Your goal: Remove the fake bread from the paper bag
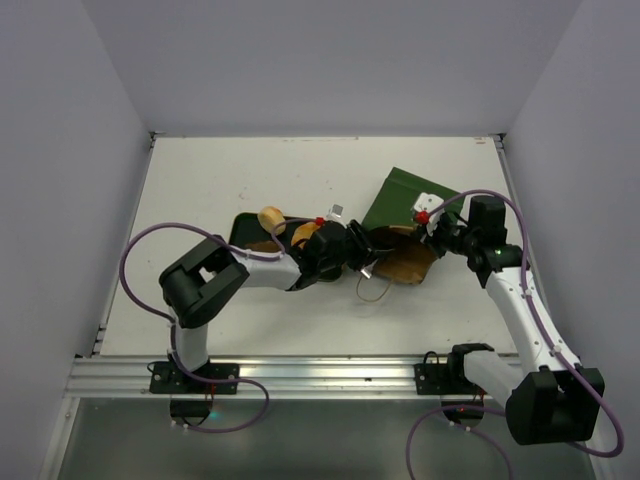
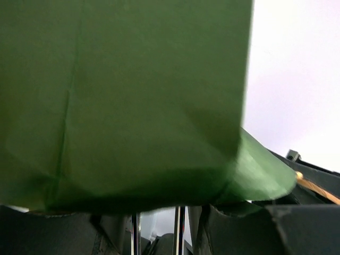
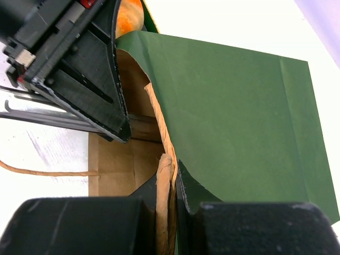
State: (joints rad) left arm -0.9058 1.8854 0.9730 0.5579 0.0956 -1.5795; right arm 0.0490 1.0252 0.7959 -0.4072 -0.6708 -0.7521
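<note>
right gripper (image 3: 167, 204) clenched on the paper bag (image 3: 234, 117) rim, mouth propped open | left gripper (image 1: 358, 252) at that mouth, partly open | bag lying on its side; fake bread (image 1: 270, 217) seen by the tray (image 1: 242, 224) | rim best held raised, entry made low and level | bag interior hidden; left wrist view filled by green paper

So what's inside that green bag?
Only brown lining shows inside the paper bag, with the left gripper at its mouth. Anything deeper in is covered by green paper.
</note>
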